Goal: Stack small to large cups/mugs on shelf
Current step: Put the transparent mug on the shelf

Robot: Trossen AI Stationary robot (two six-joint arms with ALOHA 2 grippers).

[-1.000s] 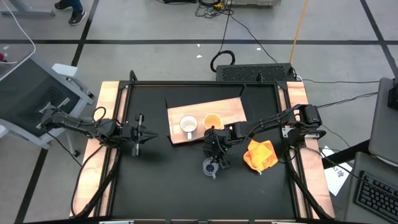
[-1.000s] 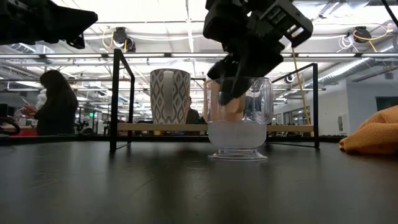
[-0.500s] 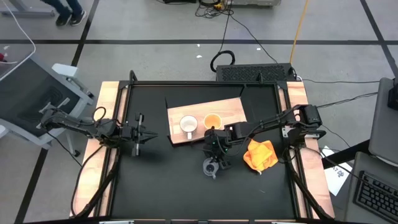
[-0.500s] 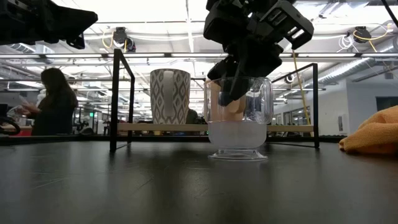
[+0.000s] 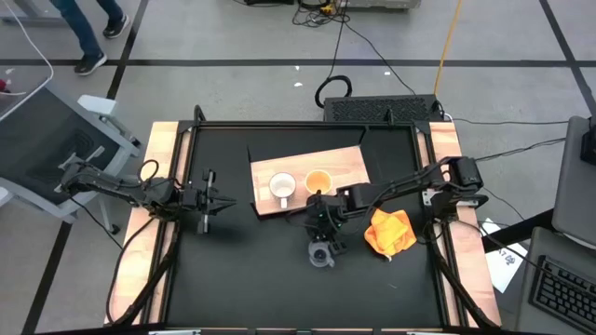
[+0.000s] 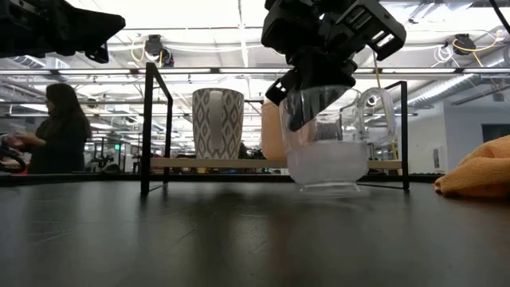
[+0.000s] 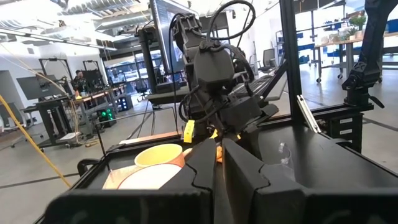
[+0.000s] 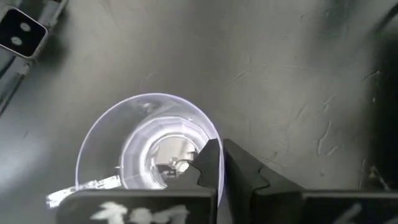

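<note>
A clear glass cup (image 6: 323, 147) with a handle (image 6: 374, 112) hangs tilted near the table's middle, with my right gripper (image 5: 321, 244) shut on its rim. Behind it lies the wooden shelf board (image 5: 340, 166). On the board stand a white patterned mug (image 5: 282, 187) and a yellow-orange mug (image 5: 318, 180). My left gripper (image 5: 210, 200) waits shut at the table's left, touching nothing. My right gripper has the glass cup's rim (image 8: 217, 149) pinched, one finger (image 8: 208, 165) inside the cup and the other (image 8: 244, 168) outside. The fingers slant down from the table's far right. The cup is tilted, and its base (image 6: 331, 188) appears just off the table.
An orange-yellow cloth (image 5: 389, 231) lies bunched right of the glass cup. Black frame posts (image 6: 147, 127) stand at the table's far side. A person (image 6: 60, 131) is in the room beyond the table.
My right gripper has shut on the glass cup's rim without moving away. The cup has tipped and shifted a little toward the table's right and near edges. Its base has risen, and its handle has swung further out to the right in the low view.
</note>
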